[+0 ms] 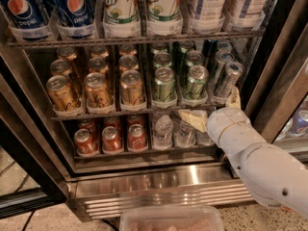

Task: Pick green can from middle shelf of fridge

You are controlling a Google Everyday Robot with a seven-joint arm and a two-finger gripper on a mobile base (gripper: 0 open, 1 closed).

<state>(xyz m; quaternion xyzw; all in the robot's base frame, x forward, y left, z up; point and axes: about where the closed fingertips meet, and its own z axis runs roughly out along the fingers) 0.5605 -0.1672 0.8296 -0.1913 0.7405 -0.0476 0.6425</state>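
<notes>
The fridge (159, 183) stands open, its steel frame close on the right of the white arm and the ribbed base grille just under it; the open room lies in front of the racks, toward the camera. The end effector (214, 109) sits at the front edge of the middle shelf (96, 114), at its right end, fingers (192, 120) spread apart and holding nothing: one lies leftward along the shelf rail, the other points up beside the slim silver-blue cans (226, 78). The green can (196, 83) stands upright at the front of its lane, just above and left of the end effector, apart from both fingers. A second green can (164, 84) stands to its left, gold-amber cans (96, 88) further left, large cans (120, 8) above, red cans (111, 139) and water bottles (163, 129) below
</notes>
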